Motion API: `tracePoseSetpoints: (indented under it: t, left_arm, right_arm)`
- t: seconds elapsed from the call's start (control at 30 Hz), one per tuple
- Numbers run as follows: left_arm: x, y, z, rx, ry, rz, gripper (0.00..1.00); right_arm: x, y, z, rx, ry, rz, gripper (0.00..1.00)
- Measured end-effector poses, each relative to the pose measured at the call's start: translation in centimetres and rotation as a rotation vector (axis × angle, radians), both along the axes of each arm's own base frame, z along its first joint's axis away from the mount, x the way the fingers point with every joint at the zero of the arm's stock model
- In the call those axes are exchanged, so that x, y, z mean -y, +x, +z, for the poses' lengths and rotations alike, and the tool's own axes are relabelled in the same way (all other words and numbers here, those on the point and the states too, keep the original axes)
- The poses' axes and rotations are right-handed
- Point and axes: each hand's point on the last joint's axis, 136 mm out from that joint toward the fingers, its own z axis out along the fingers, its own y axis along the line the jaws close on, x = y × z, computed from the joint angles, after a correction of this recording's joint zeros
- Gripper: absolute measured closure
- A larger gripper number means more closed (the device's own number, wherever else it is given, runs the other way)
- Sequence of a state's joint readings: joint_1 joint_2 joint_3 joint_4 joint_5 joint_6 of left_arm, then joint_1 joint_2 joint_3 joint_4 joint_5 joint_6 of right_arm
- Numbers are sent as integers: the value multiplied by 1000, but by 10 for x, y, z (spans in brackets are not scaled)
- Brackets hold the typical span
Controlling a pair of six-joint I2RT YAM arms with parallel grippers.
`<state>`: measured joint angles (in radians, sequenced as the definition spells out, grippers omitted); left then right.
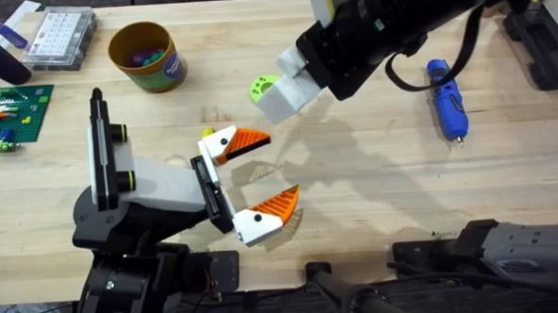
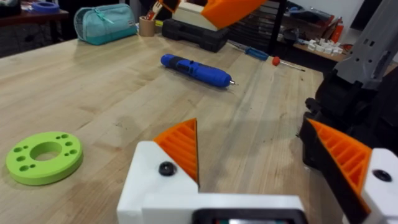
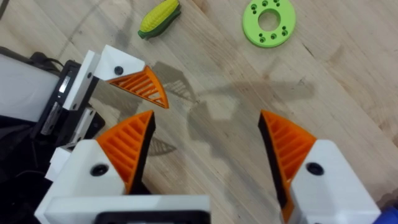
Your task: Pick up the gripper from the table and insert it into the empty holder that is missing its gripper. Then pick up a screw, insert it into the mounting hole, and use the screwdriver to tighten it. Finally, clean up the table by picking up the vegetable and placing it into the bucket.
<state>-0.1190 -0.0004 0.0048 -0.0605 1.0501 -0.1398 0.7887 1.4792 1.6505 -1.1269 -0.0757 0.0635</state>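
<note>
My left gripper (image 1: 274, 168) lies low over the table's middle, open, with nothing between its orange pads (image 2: 183, 149). The vegetable (image 1: 205, 133), a small yellow corn piece with a green end (image 3: 158, 17), rests on the wood beside the left gripper's far finger. My right gripper (image 3: 208, 134) hangs above the left one, open and empty; from overhead it is the white block (image 1: 287, 90). The blue screwdriver (image 1: 446, 98) lies at the right (image 2: 196, 68). The yellow-orange bucket (image 1: 145, 56) stands at the back left. The loose gripper, its holder and the screw are out of view.
A flat lime-green ring (image 1: 263, 85) lies under the right gripper's edge (image 3: 268, 22). A clear compartment box (image 1: 61, 36) and a green brick plate (image 1: 8, 114) sit at the far left. Black cases (image 1: 548, 41) stand at the right edge.
</note>
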Motion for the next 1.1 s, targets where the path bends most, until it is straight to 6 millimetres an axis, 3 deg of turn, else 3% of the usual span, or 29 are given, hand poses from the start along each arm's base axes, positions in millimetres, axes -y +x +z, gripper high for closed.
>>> tracePoseSetpoints:
  t: [0.23,0.3,0.47,0.5,0.53,0.83,1.1]
  left_arm:
    - [0,0,-3,-16,2,-1,16]
    - [0,0,-3,-25,-1,-1,178]
    - [0,0,-3,-25,0,-1,854]
    - [0,0,-3,-29,-2,-2,950]
    - [0,0,-3,-25,0,0,985]
    - [0,0,-3,-25,0,-1,994]
    - [0,0,-3,-25,0,-1,994]
  right_arm:
    - [1,-1,-1,-5,-5,0,16]
    - [1,-1,-1,-5,-5,0,16]
    - [1,-1,-1,-6,-7,0,16]
    - [1,-1,-1,-7,-7,0,16]
    - [1,-1,-1,-7,-7,0,16]
    - [13,-4,-7,-30,-52,-41,16]
    - [73,12,-10,-43,-134,-270,16]
